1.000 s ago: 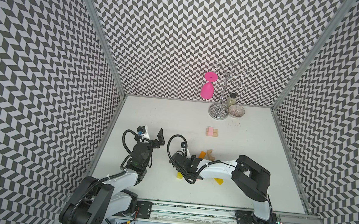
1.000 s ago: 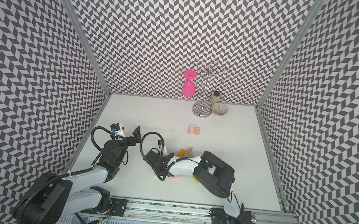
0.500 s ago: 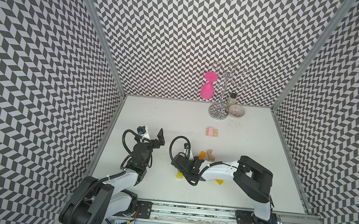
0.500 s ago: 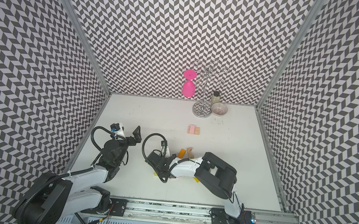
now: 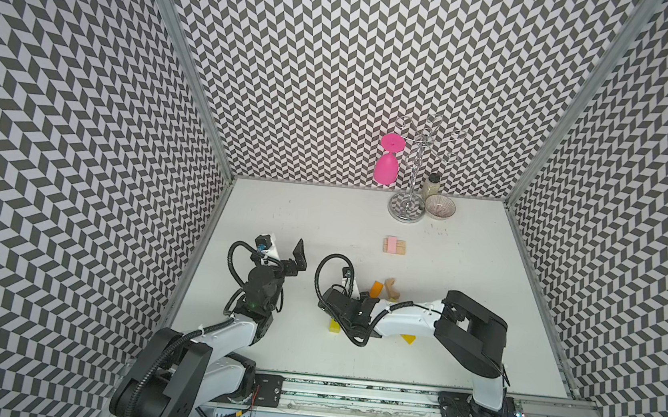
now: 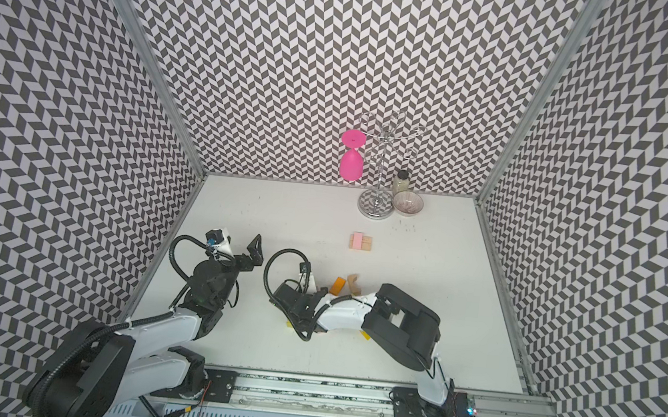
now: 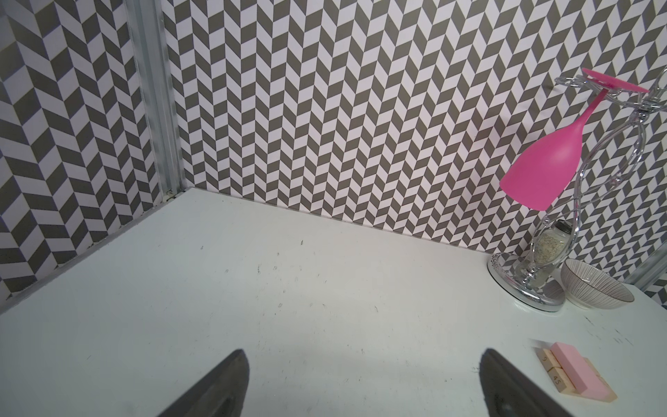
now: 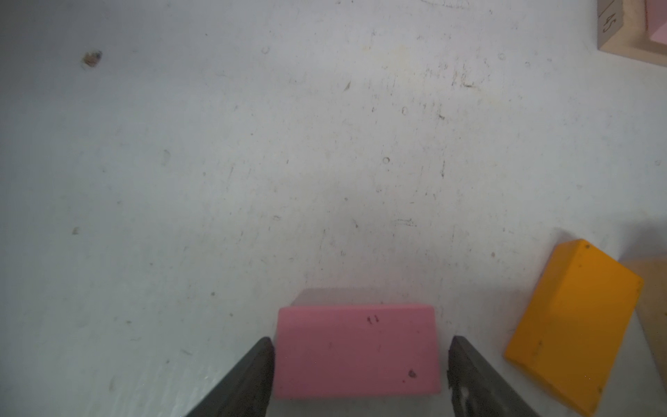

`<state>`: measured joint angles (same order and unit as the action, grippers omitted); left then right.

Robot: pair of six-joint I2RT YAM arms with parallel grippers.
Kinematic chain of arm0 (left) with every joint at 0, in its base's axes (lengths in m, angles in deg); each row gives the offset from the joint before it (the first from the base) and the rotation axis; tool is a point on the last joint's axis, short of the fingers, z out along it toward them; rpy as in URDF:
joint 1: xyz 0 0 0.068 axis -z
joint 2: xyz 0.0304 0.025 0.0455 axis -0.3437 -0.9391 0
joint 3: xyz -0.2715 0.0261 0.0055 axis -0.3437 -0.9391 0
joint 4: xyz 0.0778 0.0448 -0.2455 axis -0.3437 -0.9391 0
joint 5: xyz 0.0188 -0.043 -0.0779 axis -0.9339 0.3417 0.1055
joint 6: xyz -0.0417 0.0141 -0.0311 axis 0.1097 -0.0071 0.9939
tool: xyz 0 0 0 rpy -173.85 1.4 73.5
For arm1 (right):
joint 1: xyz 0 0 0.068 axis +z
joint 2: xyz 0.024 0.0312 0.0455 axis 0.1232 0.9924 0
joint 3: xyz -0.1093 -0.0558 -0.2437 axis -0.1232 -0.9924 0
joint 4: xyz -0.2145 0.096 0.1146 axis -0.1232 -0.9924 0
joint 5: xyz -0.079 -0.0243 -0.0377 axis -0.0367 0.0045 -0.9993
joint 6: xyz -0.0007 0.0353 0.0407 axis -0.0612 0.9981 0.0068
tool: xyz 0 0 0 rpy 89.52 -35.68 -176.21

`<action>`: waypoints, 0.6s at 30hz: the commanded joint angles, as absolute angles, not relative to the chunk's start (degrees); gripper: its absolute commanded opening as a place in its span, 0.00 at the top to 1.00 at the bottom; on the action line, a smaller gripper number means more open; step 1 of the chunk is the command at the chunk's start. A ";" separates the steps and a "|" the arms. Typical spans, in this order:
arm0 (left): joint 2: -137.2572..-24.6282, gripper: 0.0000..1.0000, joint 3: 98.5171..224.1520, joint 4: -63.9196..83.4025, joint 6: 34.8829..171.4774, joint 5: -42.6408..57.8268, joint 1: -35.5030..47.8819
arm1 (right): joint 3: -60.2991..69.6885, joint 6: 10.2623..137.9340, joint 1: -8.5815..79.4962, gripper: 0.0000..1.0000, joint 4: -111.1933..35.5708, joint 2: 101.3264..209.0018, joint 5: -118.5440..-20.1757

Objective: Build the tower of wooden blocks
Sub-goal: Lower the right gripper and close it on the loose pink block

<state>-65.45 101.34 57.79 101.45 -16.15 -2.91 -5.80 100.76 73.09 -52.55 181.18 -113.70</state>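
Observation:
The tower is a low stack of tan bars [image 5: 402,248] with a pale pink bar [image 5: 391,244] across them, seen in both top views, and it also shows in the left wrist view [image 7: 574,372]. My right gripper [image 8: 361,339] is low over the table and open, its jaws astride another pink block [image 8: 357,352]. One finger touches that block and a thin strip of table shows at the other. An orange bar [image 8: 574,325] lies just beside it, by the tan arch [image 5: 391,288]. A yellow cube [image 5: 334,325] and a yellow roof piece [image 5: 408,338] lie by the right forearm. My left gripper [image 7: 362,355] is open and empty.
At the back right stand a chrome wire stand [image 5: 407,208] with a magenta goblet [image 5: 386,168] hanging on it, a small jar [image 5: 433,184] and a striped bowl [image 5: 440,206]. Patterned walls close three sides. The arms' rail [image 5: 348,390] runs along the front.
My right gripper has shifted a little to the right near the loose blocks. The left arm has not moved.

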 commanded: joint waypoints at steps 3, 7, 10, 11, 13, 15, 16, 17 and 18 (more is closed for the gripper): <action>-65.60 0.00 101.29 59.05 101.93 -15.84 -3.31 | -5.11 100.17 72.25 0.25 -53.08 183.12 -113.83; -65.60 0.00 101.29 59.05 101.95 -15.84 -3.31 | -5.08 99.67 72.18 0.30 -52.47 183.36 -113.02; -65.60 0.00 101.29 59.06 101.95 -15.84 -3.31 | -4.72 99.47 72.11 0.33 -52.37 183.97 -112.57; -65.60 0.00 101.29 59.05 101.95 -15.84 -3.31 | -4.63 99.38 72.05 0.34 -52.37 184.27 -112.62; -65.60 0.00 101.29 59.05 101.95 -15.76 -3.31 | -4.47 99.46 71.87 0.34 -52.46 184.73 -112.56; -65.60 0.00 101.29 59.05 101.95 -15.75 -3.31 | -4.36 99.44 71.59 0.34 -52.42 185.21 -112.33; -65.60 0.00 101.29 59.05 101.95 -15.75 -3.31 | -4.28 99.38 71.50 0.34 -52.42 185.44 -112.32; -65.60 0.00 101.29 59.00 101.95 -15.75 -3.31 | -4.20 99.42 71.37 0.34 -52.46 185.61 -112.27; -65.60 0.00 101.29 59.05 101.95 -15.75 -3.31 | -4.18 99.38 71.28 0.34 -52.46 185.71 -112.26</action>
